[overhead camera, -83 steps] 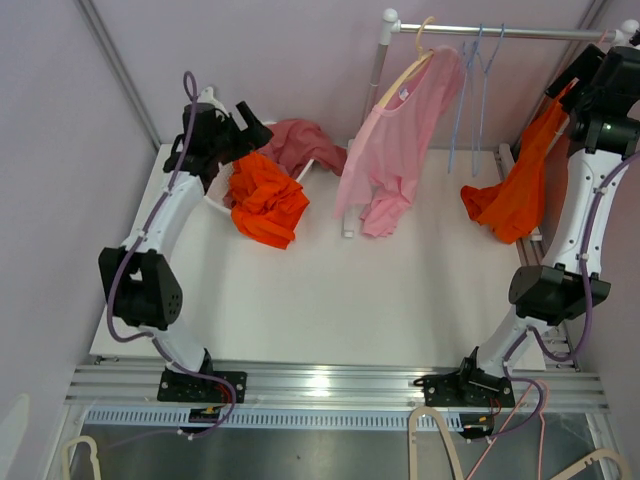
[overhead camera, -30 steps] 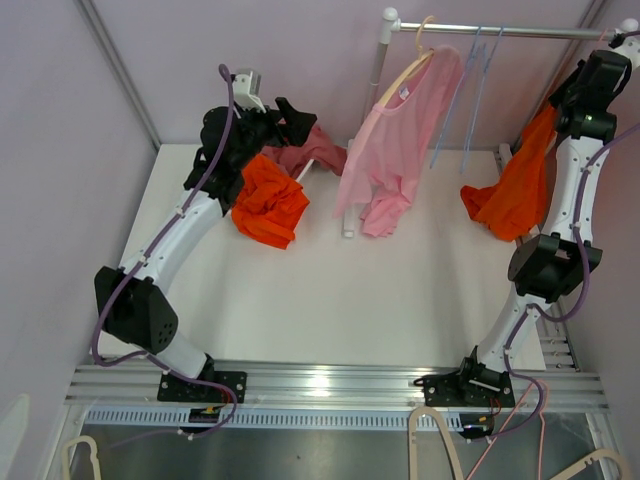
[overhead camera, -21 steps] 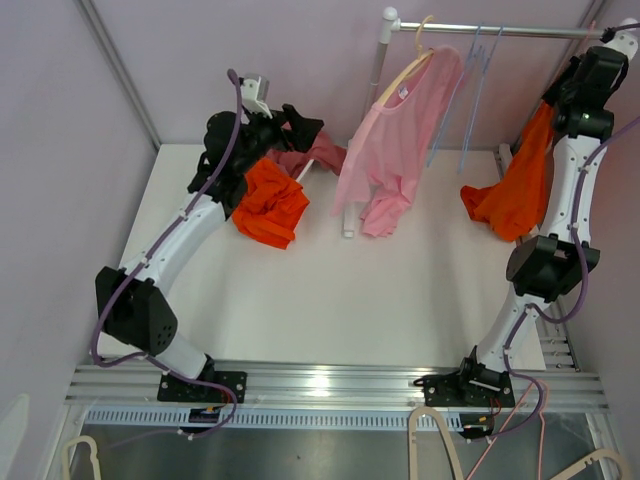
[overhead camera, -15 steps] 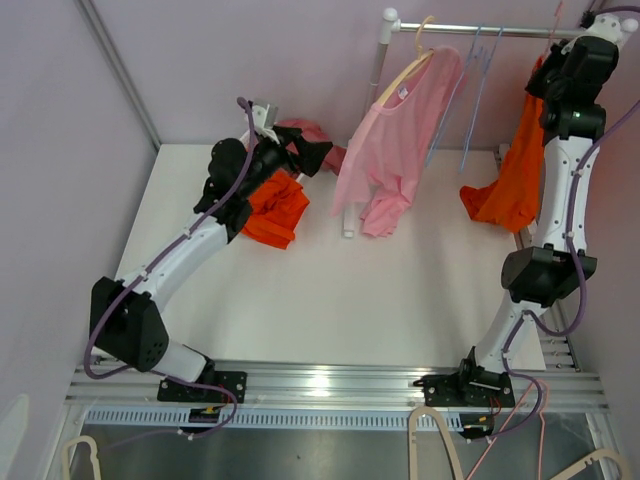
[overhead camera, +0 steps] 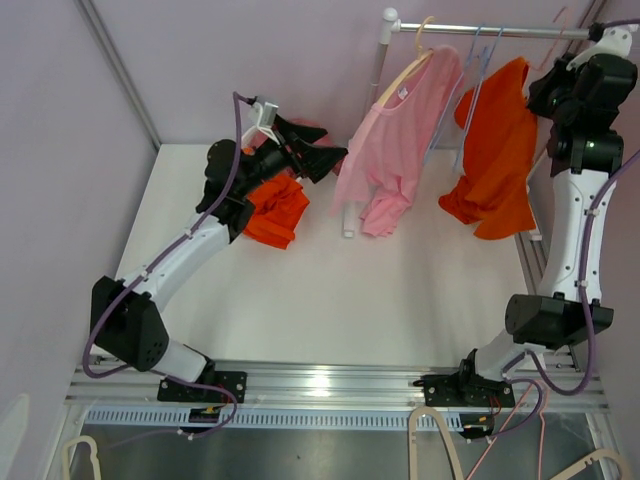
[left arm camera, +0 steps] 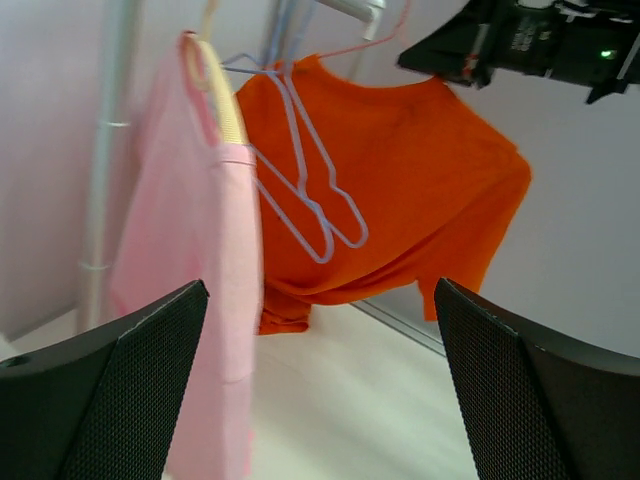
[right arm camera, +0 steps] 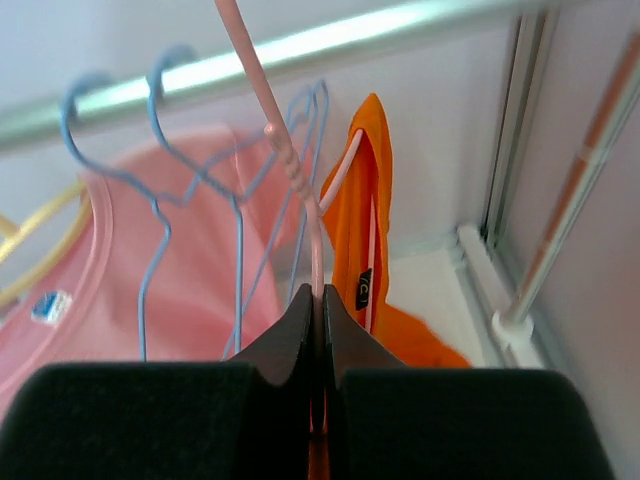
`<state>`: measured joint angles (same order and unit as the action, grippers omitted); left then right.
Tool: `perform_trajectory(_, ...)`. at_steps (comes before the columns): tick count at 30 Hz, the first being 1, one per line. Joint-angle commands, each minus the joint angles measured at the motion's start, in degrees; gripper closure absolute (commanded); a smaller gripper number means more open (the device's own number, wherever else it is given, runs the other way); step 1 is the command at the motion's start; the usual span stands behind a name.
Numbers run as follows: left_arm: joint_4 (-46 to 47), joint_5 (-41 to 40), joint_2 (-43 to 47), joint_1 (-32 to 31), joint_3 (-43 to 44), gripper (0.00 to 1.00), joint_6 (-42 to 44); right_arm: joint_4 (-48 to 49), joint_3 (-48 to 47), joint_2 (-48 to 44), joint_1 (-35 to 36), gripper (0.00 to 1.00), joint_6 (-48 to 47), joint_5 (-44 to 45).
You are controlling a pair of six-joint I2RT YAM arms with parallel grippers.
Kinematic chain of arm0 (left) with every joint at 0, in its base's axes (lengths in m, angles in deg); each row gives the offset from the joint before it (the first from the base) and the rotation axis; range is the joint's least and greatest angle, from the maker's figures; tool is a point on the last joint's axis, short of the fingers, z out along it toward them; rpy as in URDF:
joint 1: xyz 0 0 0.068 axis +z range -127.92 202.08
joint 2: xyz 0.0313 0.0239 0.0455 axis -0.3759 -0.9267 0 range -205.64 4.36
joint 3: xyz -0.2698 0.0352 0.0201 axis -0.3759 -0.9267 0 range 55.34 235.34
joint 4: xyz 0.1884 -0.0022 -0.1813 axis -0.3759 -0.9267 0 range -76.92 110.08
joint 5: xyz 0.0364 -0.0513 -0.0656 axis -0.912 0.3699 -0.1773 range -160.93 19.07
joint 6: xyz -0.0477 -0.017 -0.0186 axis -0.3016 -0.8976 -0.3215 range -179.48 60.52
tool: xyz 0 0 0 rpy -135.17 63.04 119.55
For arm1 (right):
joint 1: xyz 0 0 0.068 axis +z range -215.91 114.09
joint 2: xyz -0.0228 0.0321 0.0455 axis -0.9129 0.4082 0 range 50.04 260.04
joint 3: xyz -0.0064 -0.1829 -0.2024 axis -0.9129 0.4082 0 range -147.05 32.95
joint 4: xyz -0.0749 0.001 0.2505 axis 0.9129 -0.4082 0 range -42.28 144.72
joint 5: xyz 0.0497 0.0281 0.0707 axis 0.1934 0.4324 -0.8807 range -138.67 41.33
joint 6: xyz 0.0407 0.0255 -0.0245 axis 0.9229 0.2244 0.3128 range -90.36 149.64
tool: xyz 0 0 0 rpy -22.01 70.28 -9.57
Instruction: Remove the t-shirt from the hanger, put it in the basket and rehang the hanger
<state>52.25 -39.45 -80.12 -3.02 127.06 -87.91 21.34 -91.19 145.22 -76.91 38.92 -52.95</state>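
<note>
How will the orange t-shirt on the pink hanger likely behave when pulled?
Probably floppy: the orange t-shirt drapes in loose folds. Likely light, since a thin pink hanger pinched in the right claw carries it. It may swing rather than resist, hanging free.

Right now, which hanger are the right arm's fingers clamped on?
The pink hanger carrying the orange t-shirt. The blue hangers hang bare, and the cream hanger holds the pink shirt.

Bright even light, soft shadows, blurry wrist foregrounds
</note>
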Motion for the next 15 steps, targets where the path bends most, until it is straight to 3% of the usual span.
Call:
perform_trajectory(1,1.9,0.6,3.6,-5.7,0.5,0.01,4.7,3.0,8.0,-6.9,0.0,1.00,3.2,-1.5)
perform_trajectory(4,-4.2,-10.8,6.6,-15.7,-0.7,0.01,18.1,4.3,15.6,-12.8,0.4,1.00,5.0,-2.3)
perform_trajectory(6,-4.2,-13.4,6.5,-22.1,-1.2,0.00,24.4,5.2,20.0,-17.0,0.5,1.00,6.1,-1.8)
perform_trajectory(10,2.8,-17.4,4.3,-29.9,-4.9,0.01,27.1,4.3,22.4,-21.4,0.9,1.00,8.5,-1.1)
perform_trajectory(13,8.9,-27.3,1.0,-36.0,-8.2,0.00,31.4,2.7,21.9,-22.9,1.2,1.00,9.3,-1.2)
perform_trajectory(15,10.5,-29.6,-1.0,-39.0,-8.6,0.01,33.4,1.6,20.9,-23.5,1.2,1.00,9.5,-1.4)
